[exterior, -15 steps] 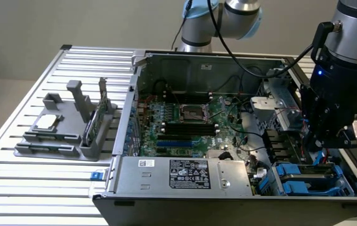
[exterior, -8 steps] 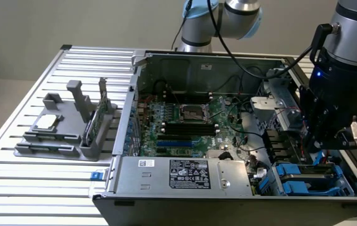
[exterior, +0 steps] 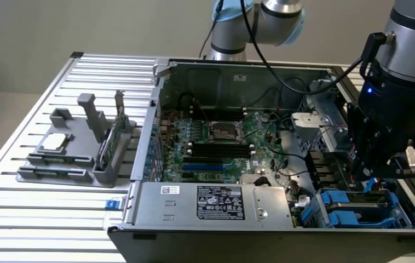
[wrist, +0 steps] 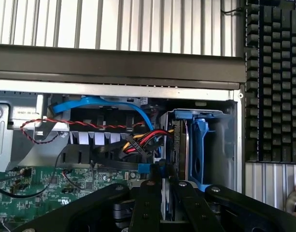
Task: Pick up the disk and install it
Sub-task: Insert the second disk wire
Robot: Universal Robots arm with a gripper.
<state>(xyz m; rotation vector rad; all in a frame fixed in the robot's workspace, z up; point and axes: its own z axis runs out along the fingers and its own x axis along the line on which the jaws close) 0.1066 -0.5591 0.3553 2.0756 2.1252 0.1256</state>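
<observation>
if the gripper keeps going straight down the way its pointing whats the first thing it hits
Probably the disk in its blue carrier, standing in the bay of the computer case right under the gripper; depth is hard to judge.

The arm is silver tube with light blue joint caps, black cable looped down its side. Wrist end is chunky black housing (tiny blue light glowing on it). The gripper is matte black linkage bars with visible screws.

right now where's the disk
The disk in its blue carrier sits inside the computer case, at its front corner on the exterior view's right, just below the gripper.
</observation>
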